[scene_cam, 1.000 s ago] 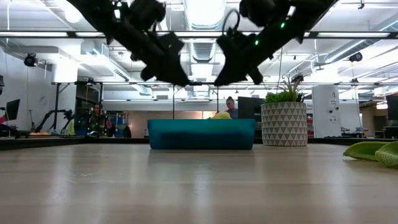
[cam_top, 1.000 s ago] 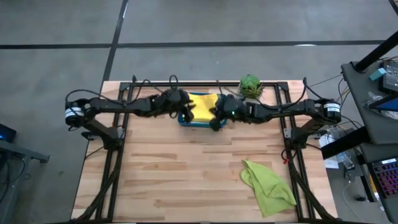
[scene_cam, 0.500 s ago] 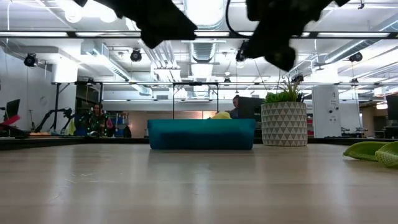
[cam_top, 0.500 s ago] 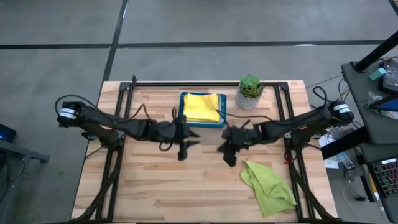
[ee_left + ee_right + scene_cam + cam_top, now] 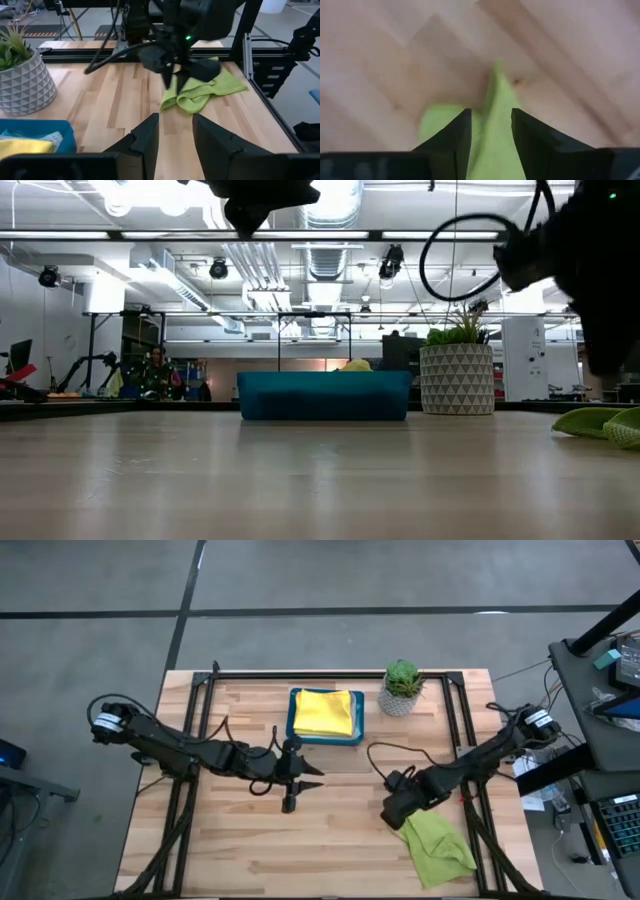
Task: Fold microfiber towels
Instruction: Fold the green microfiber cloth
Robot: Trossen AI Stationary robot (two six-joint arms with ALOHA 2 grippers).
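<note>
A lime green towel lies crumpled on the table at the near right; it also shows in the left wrist view. My right gripper hangs over the towel's far left corner, pointing down, fingers open on either side of a raised fold. A folded yellow towel lies in the teal tray at the far middle. My left gripper hovers open over the table's middle, pointing toward the right gripper.
A potted plant in a patterned white pot stands right of the tray at the far edge. Black frame rails run along the table's left and right sides. Bare wood lies between the tray and the near edge.
Both grippers have left the tray and moved toward the near edge. The left has stopped over the table's middle. The right has swung toward the near right, come down over the lime green towel and tipped to point downward. The yellow towel stays in the tray.
</note>
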